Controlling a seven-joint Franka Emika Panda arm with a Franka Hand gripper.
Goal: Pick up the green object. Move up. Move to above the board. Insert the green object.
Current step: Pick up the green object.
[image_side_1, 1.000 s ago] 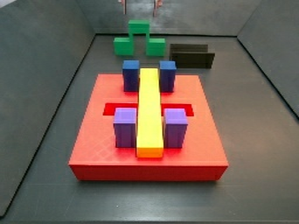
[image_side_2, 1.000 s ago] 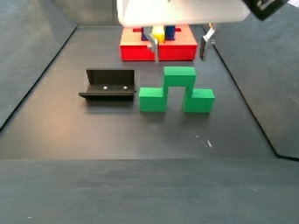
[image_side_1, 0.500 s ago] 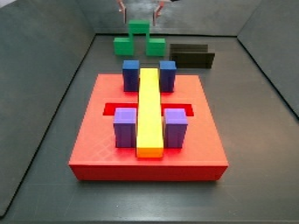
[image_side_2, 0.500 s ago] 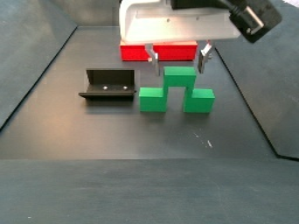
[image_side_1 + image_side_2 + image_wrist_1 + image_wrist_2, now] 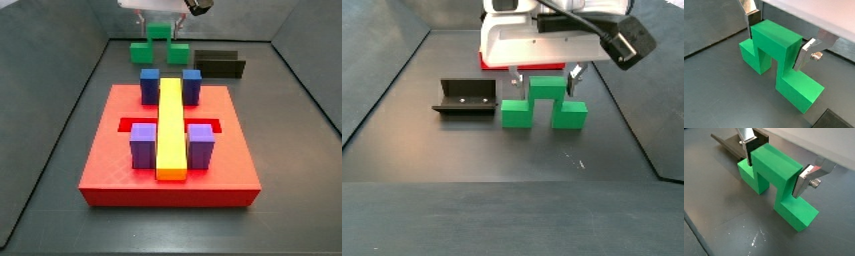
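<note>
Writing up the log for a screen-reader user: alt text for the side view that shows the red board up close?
A large flat red square board fills the foreground, carrying a long yellow bar flanked by two purple blocks and two blue blocks. Behind it, the tool sits at the bright green three-cube object, beside a dark L-shaped fixture.

Matt green object (image 5: 777, 45) between the claw's (image 5: 779, 42) brushed-metal plates
</note>
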